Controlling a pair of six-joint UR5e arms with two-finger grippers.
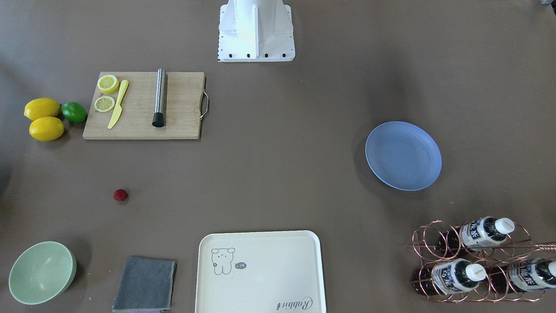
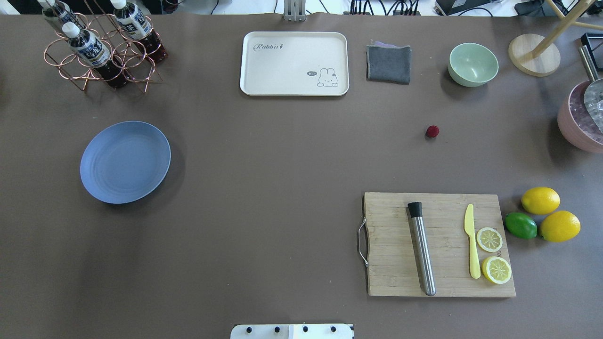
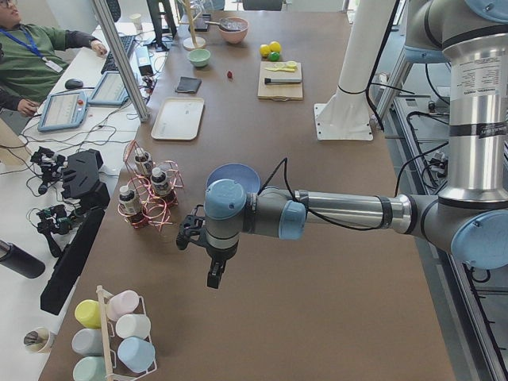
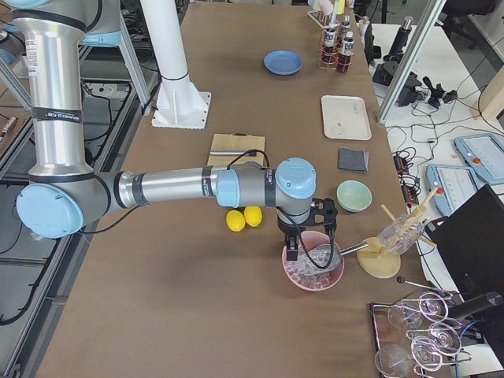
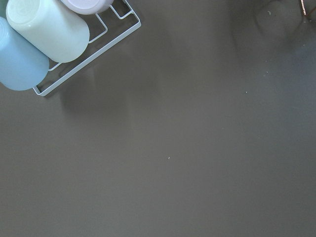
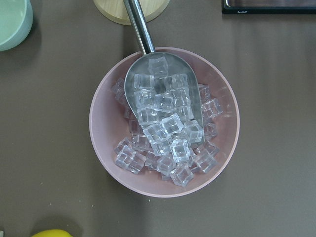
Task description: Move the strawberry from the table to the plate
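Note:
The strawberry [image 1: 120, 195] [image 2: 432, 131], a tiny dark-red berry, lies alone on the grey-brown table [image 1: 278, 174], between the cutting board and the green bowl. Far across the table rests the blue-lavender plate [image 1: 403, 155] [image 2: 125, 162] with nothing on it. Only the side views show the grippers. My left gripper [image 3: 204, 254] hangs over bare table near the plate's end, beside the bottle rack. Above a pink bowl of ice at the opposite end hovers my right gripper [image 4: 307, 240]. The right one is wide open; I cannot tell whether the left one is open or shut.
A wooden cutting board [image 2: 438, 245] carries a steel rod, a yellow knife and lemon slices; two lemons and a lime [image 2: 520, 225] lie beside it. A cream tray [image 2: 294, 63], grey cloth [image 2: 388, 63], green bowl [image 2: 473, 64], copper bottle rack [image 2: 101, 52] and cup rack [image 5: 44, 34] line the edges.

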